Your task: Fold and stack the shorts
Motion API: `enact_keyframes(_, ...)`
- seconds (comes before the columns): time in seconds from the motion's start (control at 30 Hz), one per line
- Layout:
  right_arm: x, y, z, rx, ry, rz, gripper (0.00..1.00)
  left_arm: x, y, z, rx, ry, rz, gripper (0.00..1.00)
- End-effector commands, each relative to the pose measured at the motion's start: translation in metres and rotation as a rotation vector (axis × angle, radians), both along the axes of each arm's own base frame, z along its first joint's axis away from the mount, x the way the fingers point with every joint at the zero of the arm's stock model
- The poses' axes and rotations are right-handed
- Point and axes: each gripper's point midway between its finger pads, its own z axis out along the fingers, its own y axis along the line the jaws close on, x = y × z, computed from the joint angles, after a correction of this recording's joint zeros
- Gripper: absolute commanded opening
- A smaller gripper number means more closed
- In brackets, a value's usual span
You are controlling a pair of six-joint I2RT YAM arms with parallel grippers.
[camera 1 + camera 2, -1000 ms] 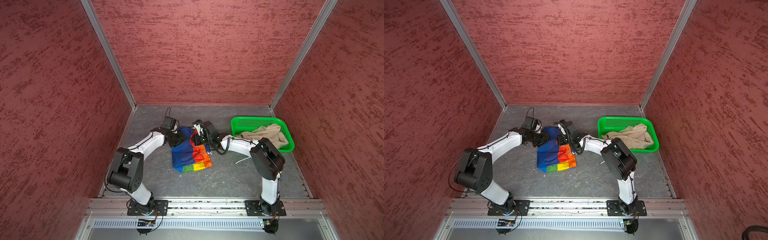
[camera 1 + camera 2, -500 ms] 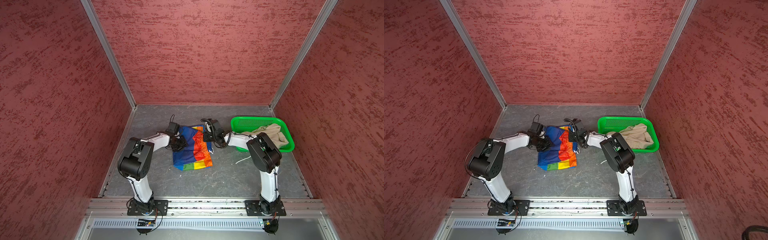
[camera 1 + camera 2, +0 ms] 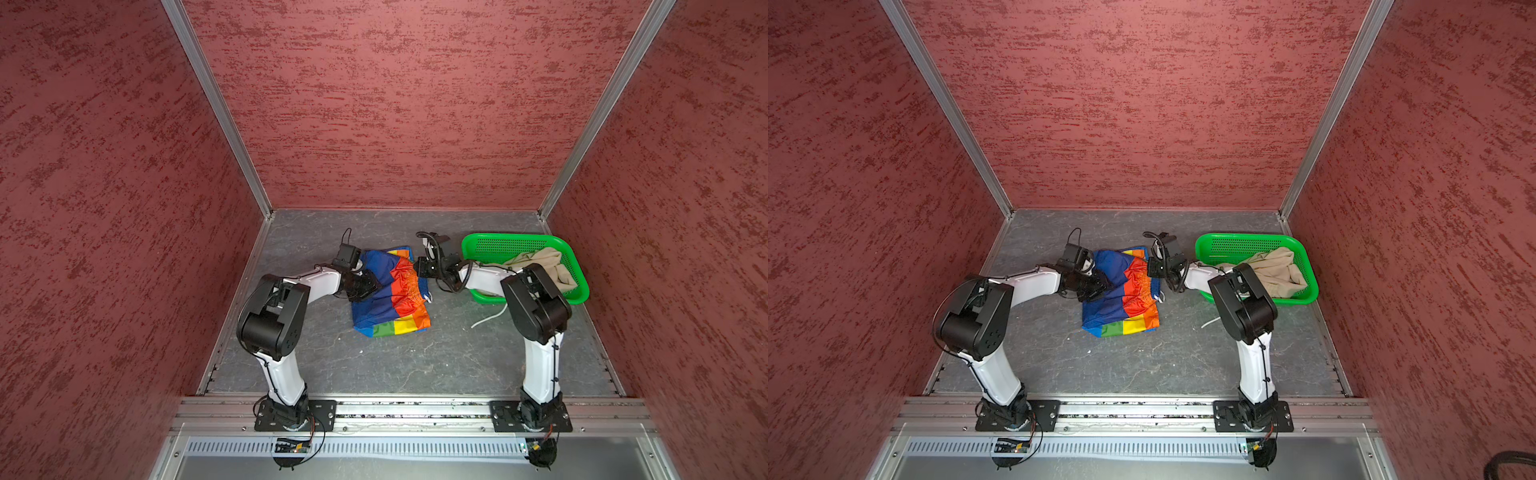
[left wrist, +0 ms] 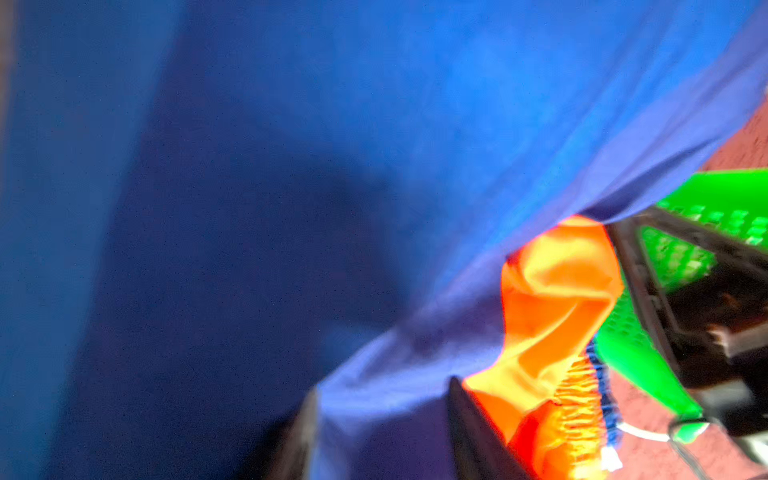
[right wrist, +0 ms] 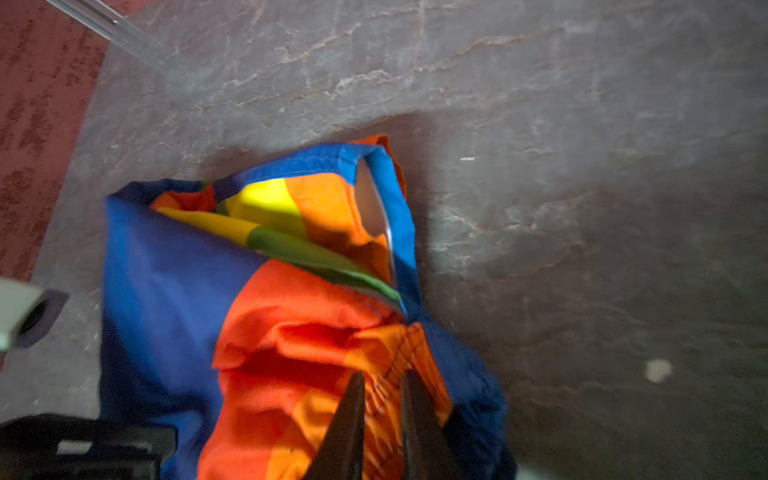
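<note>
Thin rainbow-striped shorts (image 3: pixel 390 295) are spread wider on grey table (image 3: pixel 374 365) than a second ago; grippers were moved apart to their side edges. Left gripper (image 4: pixel 380 432) fingers are spread, blue cloth between. Right gripper (image 5: pixel 382 415) fingers nearly together at orange waistband (image 5: pixel 399 357), grip cannot be told. Beige shorts (image 3: pixel 540 266) unmoved in green perforated plastic basket (image 3: pixel 511 237).

Both top views overhead, wrist views close on shorts (image 5: pixel 166 291)

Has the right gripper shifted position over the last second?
Yes. The right gripper has moved from over the middle of the rainbow shorts toward the green basket, and now sits at the shorts' basket-side edge.
</note>
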Motion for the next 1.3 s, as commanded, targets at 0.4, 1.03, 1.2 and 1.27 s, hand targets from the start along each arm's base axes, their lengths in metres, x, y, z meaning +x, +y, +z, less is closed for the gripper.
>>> enact_keyframes(0.4, -0.082, 0.009, 0.057, -0.144, -0.127, 0.088, 0.47, 0.004, 0.043, 0.085, 0.12, -0.129, 0.05, 0.75)
enact_keyframes(1.03, -0.058, -0.005, -0.007, 0.043, 0.166, -0.044, 0.96, -0.015, 0.049, 0.0, 0.072, 0.024, 0.08, 0.84)
enact_keyframes(1.2, -0.055, -0.003, -0.032, 0.09, 0.231, -0.063, 0.82, -0.012, 0.043, -0.016, 0.05, 0.047, 0.079, 0.77)
enact_keyframes(1.27, -0.054, -0.001, -0.04, 0.106, 0.251, -0.065, 0.81, -0.01, 0.043, -0.019, 0.052, 0.044, 0.082, 0.63)
